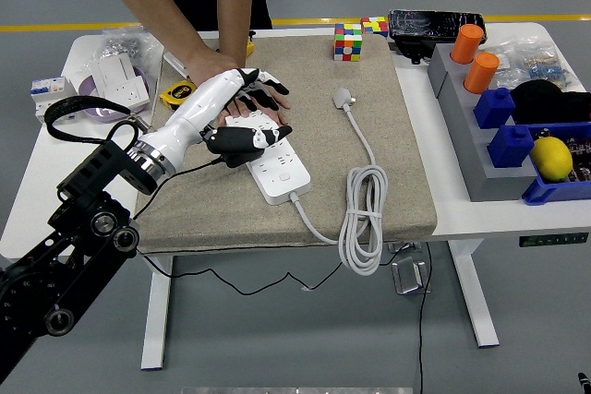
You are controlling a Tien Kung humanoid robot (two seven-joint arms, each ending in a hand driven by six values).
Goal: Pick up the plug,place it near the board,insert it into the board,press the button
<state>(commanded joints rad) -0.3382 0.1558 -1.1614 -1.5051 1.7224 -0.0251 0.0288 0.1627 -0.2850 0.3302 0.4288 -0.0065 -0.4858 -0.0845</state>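
Head view: the white power strip (277, 159) lies on the beige mat (388, 136) covering the tabletop (55, 182). The robot's left hand (242, 113) hovers over the strip's far end, fingers spread and holding nothing, its thumb over a black plug (231, 141) that sits on the strip's left part. A person's hand (247, 97) presses flat on the strip's far end, just behind the robot's hand. The strip's own white plug (343, 97) lies right of the strip, well apart from the hand, its cable coiled (362, 219) near the mat's front edge.
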